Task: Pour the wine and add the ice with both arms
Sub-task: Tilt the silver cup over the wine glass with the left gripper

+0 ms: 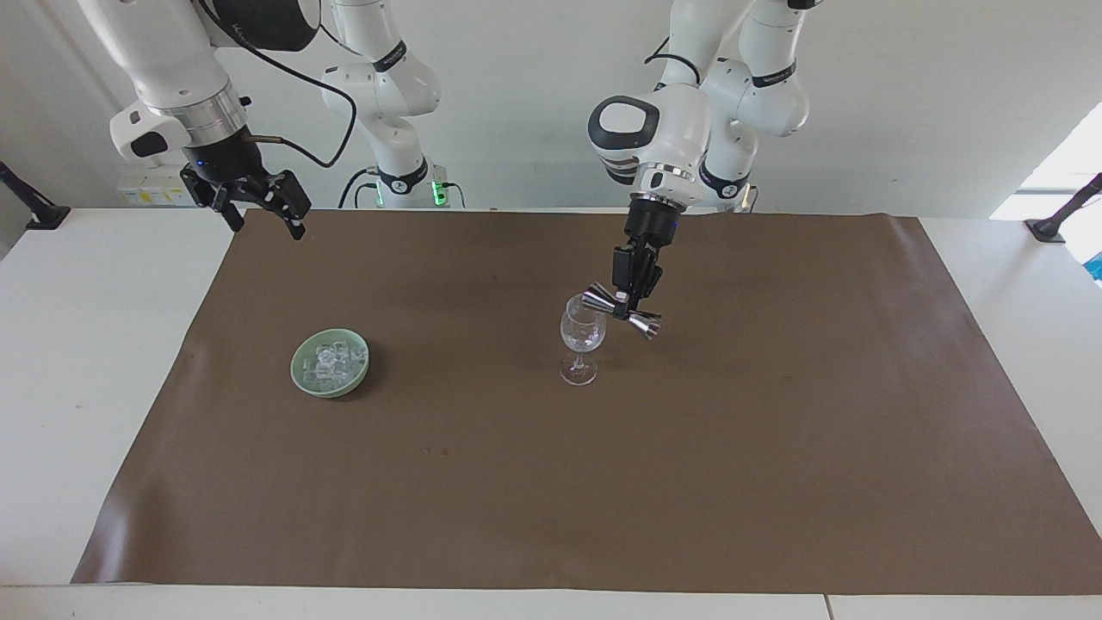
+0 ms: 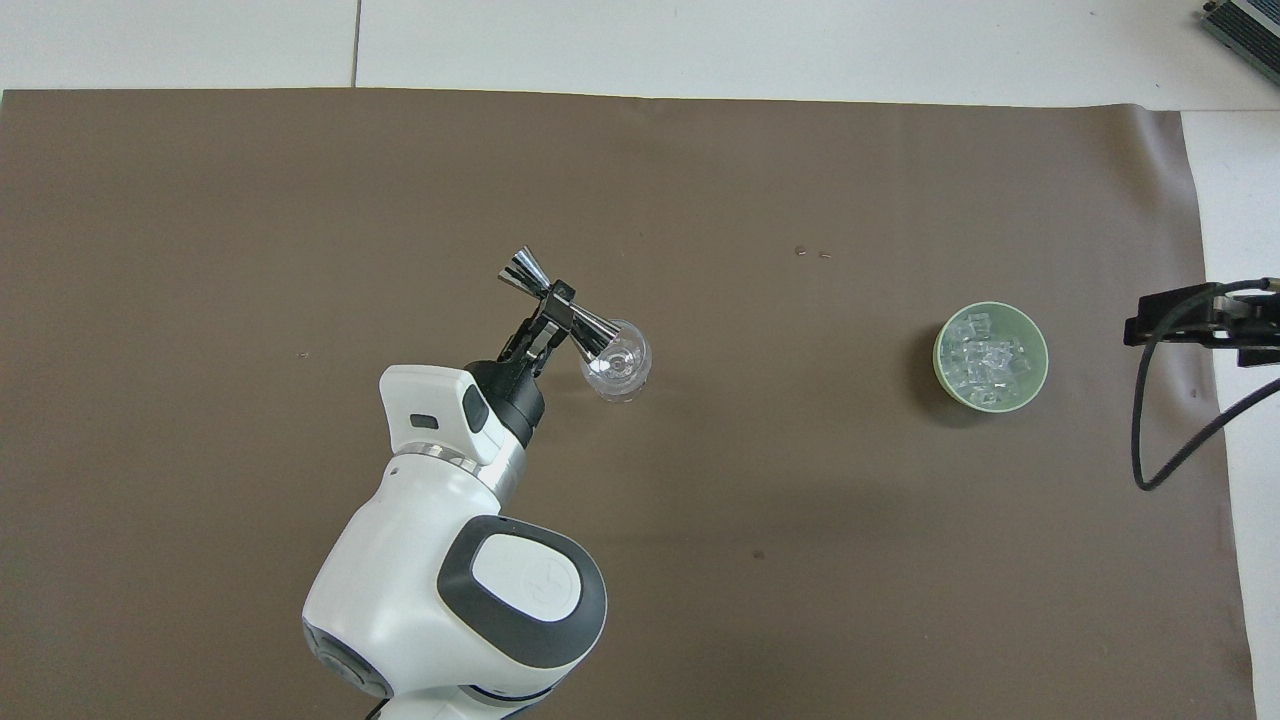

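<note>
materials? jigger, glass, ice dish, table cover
Jigger: polished metal, mirror glints, likely steel.
Wine glass: clear, see-through bowl and stem; glass or clear plastic, can't tell.
Dish: pale green, smooth with a soft sheen; ceramic or plastic.
Ice: clear glassy cubes; real or acrylic unclear.
Table cover: matte brown sheet, faint creases; paper or vinyl.

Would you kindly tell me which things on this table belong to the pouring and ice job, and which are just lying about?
Part of the job:
- metal measuring cup, gripped by the left hand and tilted at the glass's rim
- wine glass
- ice in the green dish
- right hand, open, waiting above the mat's side edge

Just lying about:
- brown mat
- two tiny specks on it
</note>
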